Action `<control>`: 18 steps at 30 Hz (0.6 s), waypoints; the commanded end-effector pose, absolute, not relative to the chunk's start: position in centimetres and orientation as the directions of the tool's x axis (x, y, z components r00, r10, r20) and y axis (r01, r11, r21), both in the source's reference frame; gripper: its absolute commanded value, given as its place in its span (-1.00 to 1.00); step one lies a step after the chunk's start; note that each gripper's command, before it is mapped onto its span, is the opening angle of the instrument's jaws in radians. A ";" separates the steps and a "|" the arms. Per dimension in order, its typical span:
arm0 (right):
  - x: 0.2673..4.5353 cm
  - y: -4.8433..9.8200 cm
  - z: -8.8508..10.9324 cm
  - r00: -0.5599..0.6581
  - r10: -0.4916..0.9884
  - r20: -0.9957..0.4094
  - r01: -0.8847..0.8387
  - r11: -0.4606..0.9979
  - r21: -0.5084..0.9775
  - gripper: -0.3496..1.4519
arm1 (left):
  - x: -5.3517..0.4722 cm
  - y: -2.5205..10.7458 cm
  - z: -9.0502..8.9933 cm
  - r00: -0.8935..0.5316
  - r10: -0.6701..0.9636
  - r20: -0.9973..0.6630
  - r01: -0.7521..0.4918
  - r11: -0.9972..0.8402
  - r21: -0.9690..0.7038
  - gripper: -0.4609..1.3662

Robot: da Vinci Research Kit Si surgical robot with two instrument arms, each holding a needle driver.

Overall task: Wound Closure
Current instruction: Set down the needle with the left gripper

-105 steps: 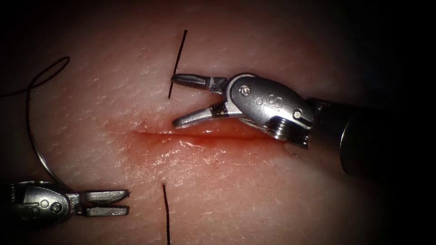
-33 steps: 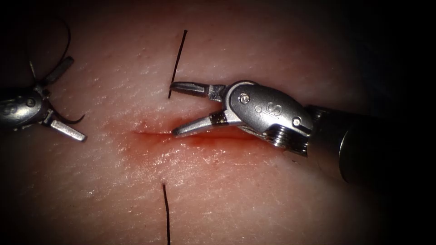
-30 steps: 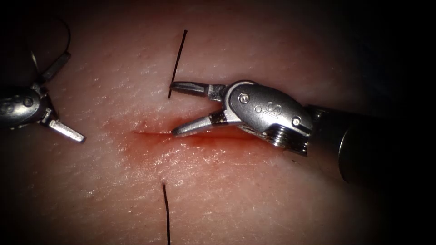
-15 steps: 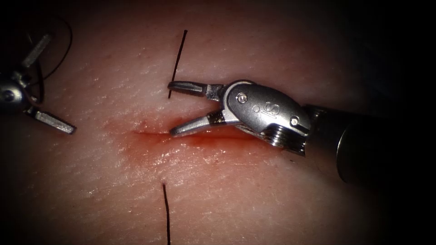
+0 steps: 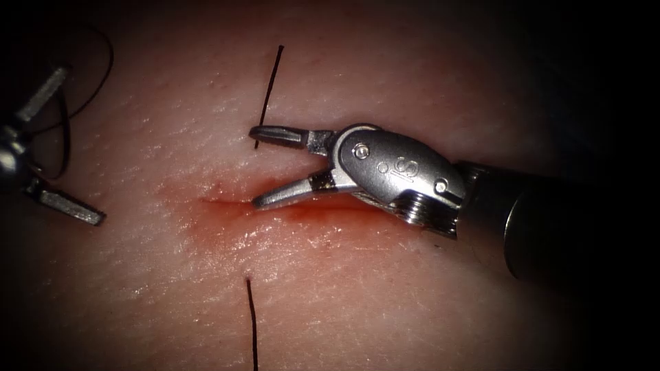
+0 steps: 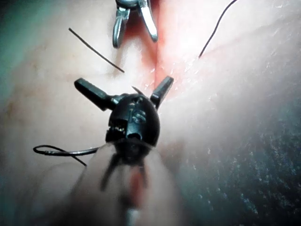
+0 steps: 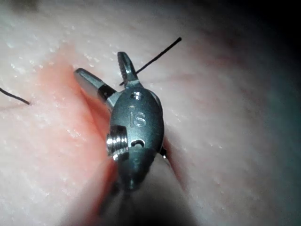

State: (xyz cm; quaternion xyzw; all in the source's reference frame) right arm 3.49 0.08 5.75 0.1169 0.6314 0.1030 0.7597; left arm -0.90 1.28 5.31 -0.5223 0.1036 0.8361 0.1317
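Endoscope view: the steel right tool (image 5: 258,166) gapes empty over the red horizontal cut (image 5: 227,202), upper jaw touching the black thread (image 5: 270,89); far left of the cut, the left tool (image 5: 51,148) gapes around the curved needle (image 5: 67,134), gripping nothing.

Left end effector (image 5: 48,148) cut off at the endoscope view's left edge — wrist and shaft out of sight. Lower thread end (image 5: 251,323) running off the bottom edge. Needle (image 6: 137,89) mostly hidden behind the left end effector's wrist — grasp point impossible to tell.
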 end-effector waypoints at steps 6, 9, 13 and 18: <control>3.50 0.1 5.7 0.182 0.304 -0.935 -0.006 0.951 0.308 0.34 | -0.81 1.1 5.3 -0.464 0.120 -0.878 -0.295 -0.955 0.026 0.99; 3.50 0.1 5.7 0.180 0.304 -0.936 0.000 0.951 0.309 0.34 | -0.71 1.0 5.2 -0.505 0.139 -0.852 -0.281 -0.960 0.010 0.99; 3.51 0.1 5.8 0.180 0.304 -0.936 0.002 0.951 0.309 0.34 | -0.54 0.8 5.2 -0.598 0.163 -0.784 -0.263 -0.965 0.000 0.99; 3.53 0.1 5.8 0.180 0.303 -0.936 0.001 0.951 0.308 0.34 | -0.29 0.6 5.2 -0.649 0.182 -0.738 -0.268 -0.964 -0.002 0.99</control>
